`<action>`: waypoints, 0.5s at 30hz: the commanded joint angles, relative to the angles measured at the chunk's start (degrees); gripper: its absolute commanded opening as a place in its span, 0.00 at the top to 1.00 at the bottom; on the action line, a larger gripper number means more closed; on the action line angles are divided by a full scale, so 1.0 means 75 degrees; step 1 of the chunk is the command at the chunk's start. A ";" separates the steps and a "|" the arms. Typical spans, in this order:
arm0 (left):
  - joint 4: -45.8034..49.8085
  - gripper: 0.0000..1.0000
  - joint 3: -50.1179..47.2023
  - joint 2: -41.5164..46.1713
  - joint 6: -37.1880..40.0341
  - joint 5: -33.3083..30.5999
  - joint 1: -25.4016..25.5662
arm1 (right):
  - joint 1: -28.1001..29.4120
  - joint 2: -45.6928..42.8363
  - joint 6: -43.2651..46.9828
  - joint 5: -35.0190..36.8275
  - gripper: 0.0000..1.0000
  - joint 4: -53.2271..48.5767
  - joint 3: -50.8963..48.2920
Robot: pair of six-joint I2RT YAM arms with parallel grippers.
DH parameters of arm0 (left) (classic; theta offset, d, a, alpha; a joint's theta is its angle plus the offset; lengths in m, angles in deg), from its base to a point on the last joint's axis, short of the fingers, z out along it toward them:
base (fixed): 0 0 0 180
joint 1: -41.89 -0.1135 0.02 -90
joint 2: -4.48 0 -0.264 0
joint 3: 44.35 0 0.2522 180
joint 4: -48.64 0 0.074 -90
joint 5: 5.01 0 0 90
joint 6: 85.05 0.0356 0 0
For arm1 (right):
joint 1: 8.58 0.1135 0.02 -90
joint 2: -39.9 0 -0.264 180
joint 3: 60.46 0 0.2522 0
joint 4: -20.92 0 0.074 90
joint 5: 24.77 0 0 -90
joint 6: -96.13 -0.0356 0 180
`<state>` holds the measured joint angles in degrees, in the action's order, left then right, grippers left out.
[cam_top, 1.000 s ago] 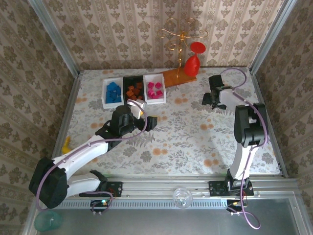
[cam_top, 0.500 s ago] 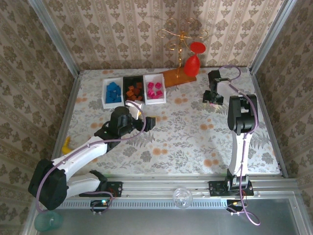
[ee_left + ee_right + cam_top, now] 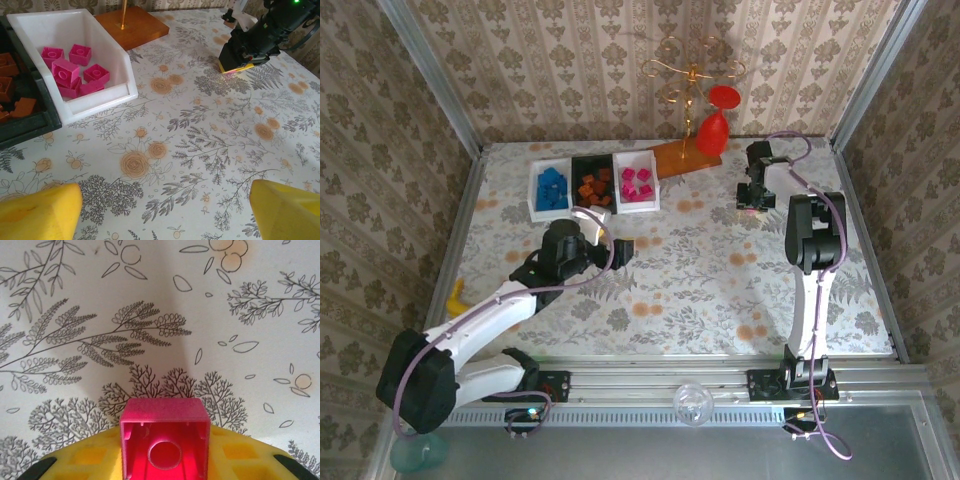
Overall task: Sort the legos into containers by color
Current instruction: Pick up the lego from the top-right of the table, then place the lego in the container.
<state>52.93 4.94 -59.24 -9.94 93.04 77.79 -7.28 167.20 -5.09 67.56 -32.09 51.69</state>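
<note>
Three containers stand in a row at the back left. The white bin [image 3: 550,190] holds blue legos, the black bin [image 3: 593,184] brown-orange ones, and the other white bin [image 3: 636,182] pink ones [image 3: 75,65]. My right gripper [image 3: 165,462] is low over the tablecloth at the back right [image 3: 752,200]. It is shut on a pink lego [image 3: 165,437], hollow underside toward the camera, between the yellow fingers [image 3: 85,460]. My left gripper [image 3: 165,215] hovers open in front of the bins [image 3: 610,232]; only tablecloth lies between its yellow fingertips [image 3: 40,215].
A wooden base with a gold wire stand [image 3: 685,150] and a red goblet [image 3: 713,125] sit at the back, between the bins and my right gripper. A yellow banana toy [image 3: 455,295] lies at the left edge. Papered walls enclose the table.
My right gripper has shut on the pink lego and its arm has come down a little. The left arm has drawn back a little, still open.
</note>
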 commanded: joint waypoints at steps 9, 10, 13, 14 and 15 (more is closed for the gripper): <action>-0.0049 0.12 -0.0578 0.0849 -0.0517 -0.0451 -0.1009 | 0.1859 -0.3140 -0.0681 -0.1413 0.67 0.2383 -0.2735; -0.0037 0.12 -0.0630 0.0952 -0.0562 -0.0458 -0.1114 | 0.2120 -0.3130 -0.0682 -0.1359 0.67 0.2481 -0.2628; 0.0005 0.12 -0.0784 0.1286 -0.0617 -0.0487 -0.1356 | 0.2794 -0.2791 -0.0717 -0.1158 0.67 0.2839 -0.2080; 0.0020 0.12 -0.0827 0.1400 -0.0616 -0.0519 -0.1503 | 0.2956 -0.2567 -0.0734 -0.1143 0.67 0.2906 -0.1794; 0.0042 0.12 -0.0865 0.1487 -0.0605 -0.0554 -0.1551 | 0.3082 -0.2282 -0.0761 -0.1121 0.67 0.2906 -0.1439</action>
<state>53.21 -0.72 -50.20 -13.07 90.07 67.45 14.67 146.29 -9.29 59.43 -14.34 36.28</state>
